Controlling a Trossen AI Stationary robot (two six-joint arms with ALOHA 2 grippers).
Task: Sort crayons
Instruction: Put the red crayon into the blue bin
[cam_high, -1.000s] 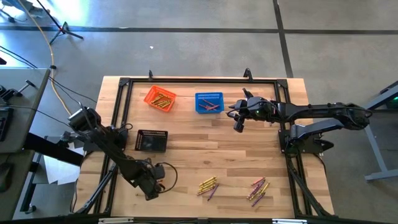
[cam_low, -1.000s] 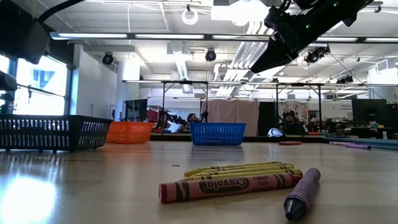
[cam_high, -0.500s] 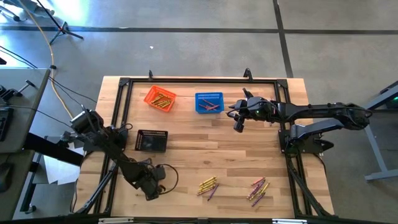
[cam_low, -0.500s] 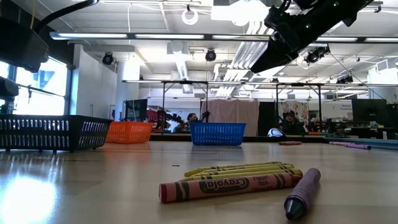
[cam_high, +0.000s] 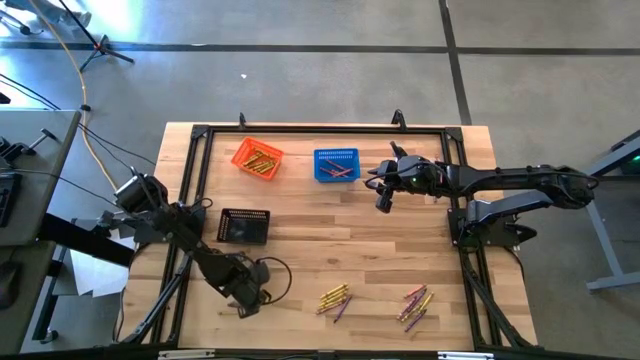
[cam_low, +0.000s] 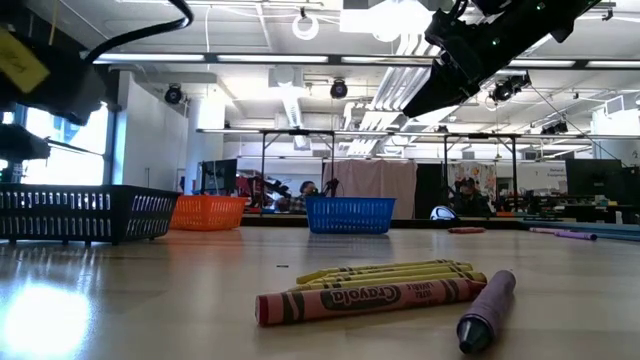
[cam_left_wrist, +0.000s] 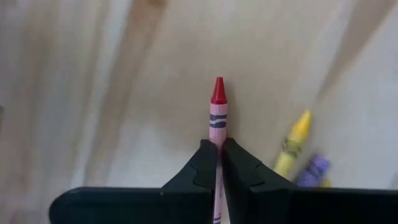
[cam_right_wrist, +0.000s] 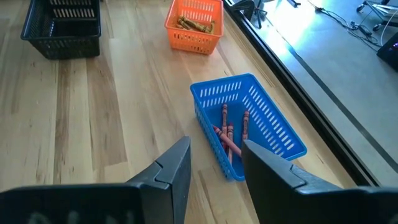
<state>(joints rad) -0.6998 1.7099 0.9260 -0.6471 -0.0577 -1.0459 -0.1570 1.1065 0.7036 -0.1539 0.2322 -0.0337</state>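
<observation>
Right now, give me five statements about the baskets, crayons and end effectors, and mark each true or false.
1. The left end effector is shut on a red crayon. True.
2. The blue basket holds yellow crayons. False: red ones.
3. The orange basket holds yellow crayons. True.
4. The right end effector grips a purple crayon. False: it is open and empty.
5. The black basket sits beside the right arm. False: it is near the left arm.
</observation>
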